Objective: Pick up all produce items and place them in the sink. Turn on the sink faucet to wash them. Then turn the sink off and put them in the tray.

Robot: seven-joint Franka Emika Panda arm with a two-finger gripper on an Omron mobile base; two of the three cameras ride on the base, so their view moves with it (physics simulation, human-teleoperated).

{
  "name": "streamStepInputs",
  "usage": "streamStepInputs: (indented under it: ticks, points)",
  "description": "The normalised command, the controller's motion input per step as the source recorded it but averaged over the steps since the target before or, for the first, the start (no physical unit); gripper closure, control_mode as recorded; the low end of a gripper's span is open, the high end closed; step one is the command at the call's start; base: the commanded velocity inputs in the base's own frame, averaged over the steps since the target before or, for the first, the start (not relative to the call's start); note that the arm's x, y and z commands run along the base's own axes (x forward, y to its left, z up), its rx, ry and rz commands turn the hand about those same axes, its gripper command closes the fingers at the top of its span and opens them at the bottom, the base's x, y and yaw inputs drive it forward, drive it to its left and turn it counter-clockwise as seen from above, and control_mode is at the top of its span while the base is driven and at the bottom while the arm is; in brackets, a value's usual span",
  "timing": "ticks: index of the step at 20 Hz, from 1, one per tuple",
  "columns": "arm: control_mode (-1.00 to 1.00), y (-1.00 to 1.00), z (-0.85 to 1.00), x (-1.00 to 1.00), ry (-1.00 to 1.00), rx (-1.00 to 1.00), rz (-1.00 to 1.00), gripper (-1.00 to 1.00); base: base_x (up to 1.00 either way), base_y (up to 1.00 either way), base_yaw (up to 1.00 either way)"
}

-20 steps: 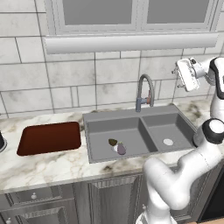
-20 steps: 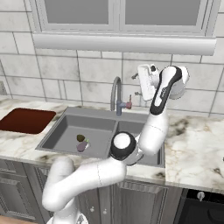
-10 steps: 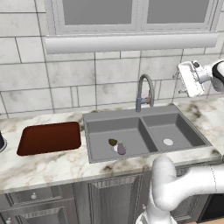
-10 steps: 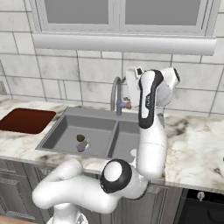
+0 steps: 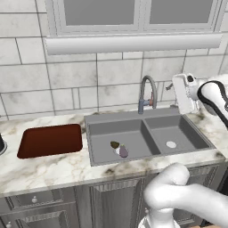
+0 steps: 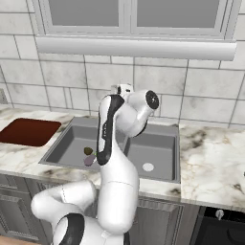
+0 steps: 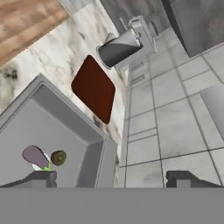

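Just to the side of the raised gripper (image 5: 174,87), the sink faucet (image 5: 147,91) stands near, its handle on the jaws' side. Jaws spread wide, holding nothing. Well below them, eggplant (image 5: 123,152) and olive-brown item (image 5: 115,144) lie touching in the sink (image 5: 147,120).

The arm (image 6: 112,186) was glossy white, built of thick rounded links, with dark bands and black discs at its joints. Its flat white hand (image 5: 181,92) carried two small dark fingertips (image 7: 43,177).
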Motion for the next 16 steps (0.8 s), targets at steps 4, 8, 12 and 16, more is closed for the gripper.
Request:
streamStepInputs:
  ticks: [4, 8, 12, 16]
  points:
    - [-1.0, 0.88, 0.11, -0.5, 0.07, -0.08, -0.27, -1.0, 0.0, 0.0, 0.0]
    - [-1.0, 0.88, 0.1, -0.39, 0.12, -0.08, -0.26, -1.0, 0.0, 0.0, 0.0]
    - [-1.0, 0.79, 0.02, -0.26, 0.13, -0.08, -0.25, -1.0, 0.0, 0.0, 0.0]
    - [-1.0, 0.57, 0.0, -0.14, 0.09, -0.03, -0.25, -1.0, 0.0, 0.0, 0.0]
